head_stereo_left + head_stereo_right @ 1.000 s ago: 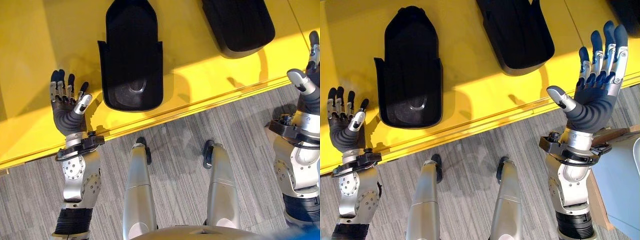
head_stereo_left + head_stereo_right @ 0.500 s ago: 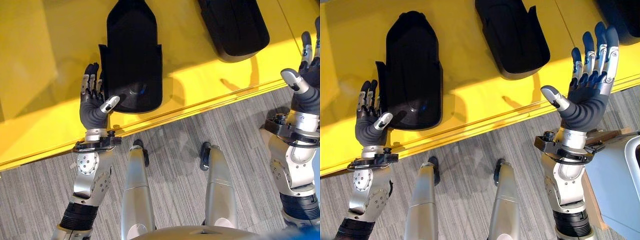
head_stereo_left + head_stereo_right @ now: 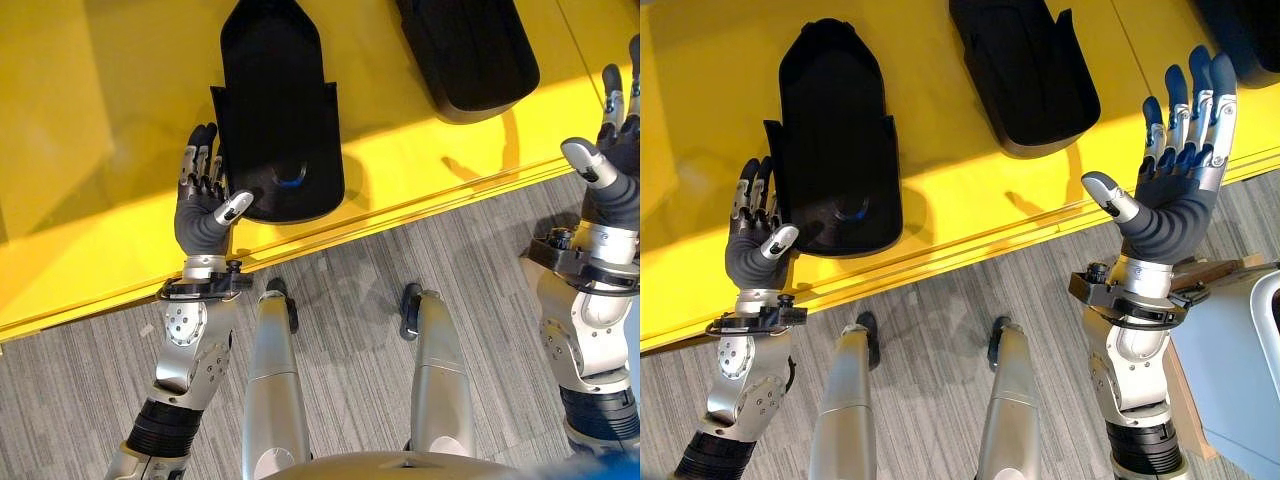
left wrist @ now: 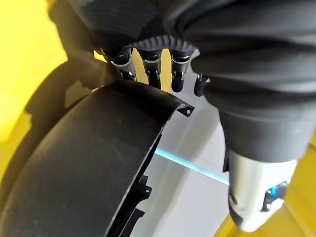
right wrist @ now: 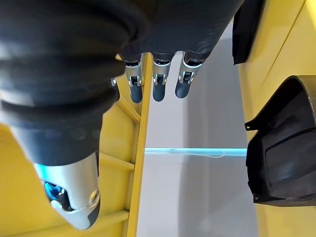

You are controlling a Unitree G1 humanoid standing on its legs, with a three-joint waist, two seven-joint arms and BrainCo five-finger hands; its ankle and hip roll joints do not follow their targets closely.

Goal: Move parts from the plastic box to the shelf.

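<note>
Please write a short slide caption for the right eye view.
Left robot hand open against a black part on the yellow shelf; right robot hand open.

On the flat yellow shelf surface lie three black moulded plastic parts: one to the left, the second to its right and farther back, the third at the far right corner. The left hand sits beside the first part's left edge; the right hand is held up at the shelf's right, apart from all three.
</note>
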